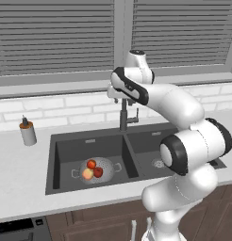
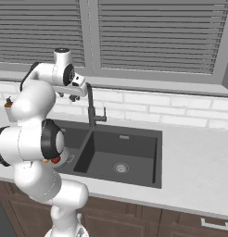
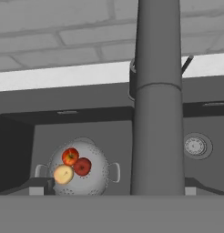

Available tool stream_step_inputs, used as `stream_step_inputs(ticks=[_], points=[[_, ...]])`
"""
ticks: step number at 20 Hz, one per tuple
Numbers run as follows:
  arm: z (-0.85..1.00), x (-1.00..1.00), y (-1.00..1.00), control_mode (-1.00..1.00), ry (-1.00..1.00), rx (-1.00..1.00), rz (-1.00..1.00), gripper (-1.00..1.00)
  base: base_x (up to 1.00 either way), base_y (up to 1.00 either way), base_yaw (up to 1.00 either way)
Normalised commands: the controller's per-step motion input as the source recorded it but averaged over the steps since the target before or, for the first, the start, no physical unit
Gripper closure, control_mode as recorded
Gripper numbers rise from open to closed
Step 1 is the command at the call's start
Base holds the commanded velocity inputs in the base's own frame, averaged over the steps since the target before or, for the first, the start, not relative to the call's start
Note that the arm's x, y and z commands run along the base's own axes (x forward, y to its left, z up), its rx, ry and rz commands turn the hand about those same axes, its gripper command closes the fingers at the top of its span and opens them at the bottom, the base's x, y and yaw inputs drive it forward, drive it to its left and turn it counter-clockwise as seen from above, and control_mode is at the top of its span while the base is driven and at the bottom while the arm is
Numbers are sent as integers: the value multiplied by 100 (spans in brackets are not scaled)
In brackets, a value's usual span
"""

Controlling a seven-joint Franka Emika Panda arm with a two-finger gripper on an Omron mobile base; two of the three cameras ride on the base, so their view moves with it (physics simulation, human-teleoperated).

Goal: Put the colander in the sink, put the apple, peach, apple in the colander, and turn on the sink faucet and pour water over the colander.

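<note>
The colander (image 1: 97, 170), holding both apples and the peach (image 1: 87, 174), sits in the left basin of the sink (image 1: 66, 149) at 8 o'clock from the faucet (image 1: 123, 115), whose spout runs between the claw's (image 3: 112, 190) tips; I cannot tell whether they grip it.

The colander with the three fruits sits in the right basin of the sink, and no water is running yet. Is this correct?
Not quite. The colander with the two apples and the peach sits in the left basin of the sink, as the left base view shows. The rest holds: no stream comes from the sink faucet.
</note>
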Motion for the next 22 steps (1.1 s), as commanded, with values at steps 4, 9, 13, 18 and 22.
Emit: stream_step_inputs(ticks=[4, 9, 13, 18, 22], points=[[-11, 9, 15, -100, 1, 0, 0, -100, 0, 0, 0], [-11, 4, 9, -100, 2, 0, 0, -100, 0, 0, 0], [-7, 1, 8, -100, 1, 0, 0, -100, 0, 0, 0], [-6, 12, 22, -100, 2, 0, 0, -100, 0, 0, 0], [-12, 18, 37, -100, 0, 0, 0, -100, 0, 0, 0]])
